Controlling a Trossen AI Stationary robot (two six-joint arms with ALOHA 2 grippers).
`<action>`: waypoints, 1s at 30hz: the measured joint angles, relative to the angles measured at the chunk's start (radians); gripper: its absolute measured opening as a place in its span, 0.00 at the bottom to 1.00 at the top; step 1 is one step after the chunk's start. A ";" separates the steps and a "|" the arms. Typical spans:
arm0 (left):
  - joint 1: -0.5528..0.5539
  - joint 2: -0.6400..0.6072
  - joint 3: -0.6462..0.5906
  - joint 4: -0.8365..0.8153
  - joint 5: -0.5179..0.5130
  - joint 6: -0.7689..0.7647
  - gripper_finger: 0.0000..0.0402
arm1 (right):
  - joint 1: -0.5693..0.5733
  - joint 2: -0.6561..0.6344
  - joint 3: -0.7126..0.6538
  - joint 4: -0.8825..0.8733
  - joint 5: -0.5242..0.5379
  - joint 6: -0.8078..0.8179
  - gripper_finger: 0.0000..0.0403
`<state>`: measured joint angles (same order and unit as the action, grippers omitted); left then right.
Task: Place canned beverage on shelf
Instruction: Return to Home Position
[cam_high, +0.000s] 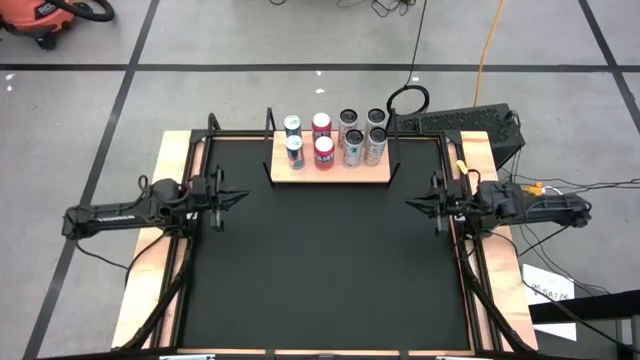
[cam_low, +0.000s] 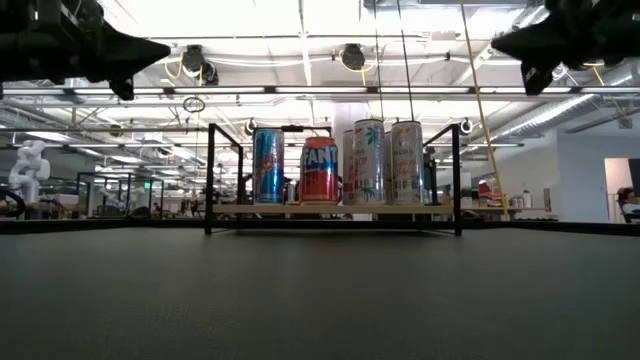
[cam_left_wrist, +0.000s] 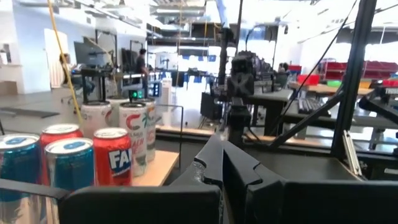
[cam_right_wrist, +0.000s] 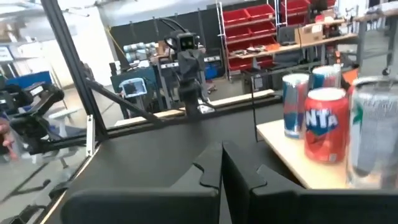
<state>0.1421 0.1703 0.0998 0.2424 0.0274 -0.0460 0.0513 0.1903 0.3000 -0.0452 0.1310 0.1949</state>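
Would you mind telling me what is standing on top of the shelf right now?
The shelf carries eight upright cans in two rows: two blue cans, two red cans and four silver cans. From table height, the front cans cover most of the back row.

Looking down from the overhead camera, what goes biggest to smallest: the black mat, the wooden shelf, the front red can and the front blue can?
1. black mat, by far the largest.
2. wooden shelf.
3. front red can and front blue can: they look alike from above, so no ranking between them.
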 joint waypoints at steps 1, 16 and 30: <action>0.000 -0.011 -0.003 -0.006 -0.001 0.000 0.00 | 0.000 -0.007 -0.025 0.022 0.000 0.012 0.00; 0.000 -0.161 -0.090 -0.026 -0.002 0.000 0.00 | 0.000 -0.080 -0.184 0.116 -0.004 0.031 0.00; 0.000 -0.170 -0.093 -0.126 0.000 0.000 0.00 | 0.000 -0.189 -0.274 0.122 -0.004 -0.002 0.00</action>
<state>0.1425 0.0002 0.0067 0.1159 0.0277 -0.0458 0.0513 0.0014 0.0261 0.0765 0.1268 0.1928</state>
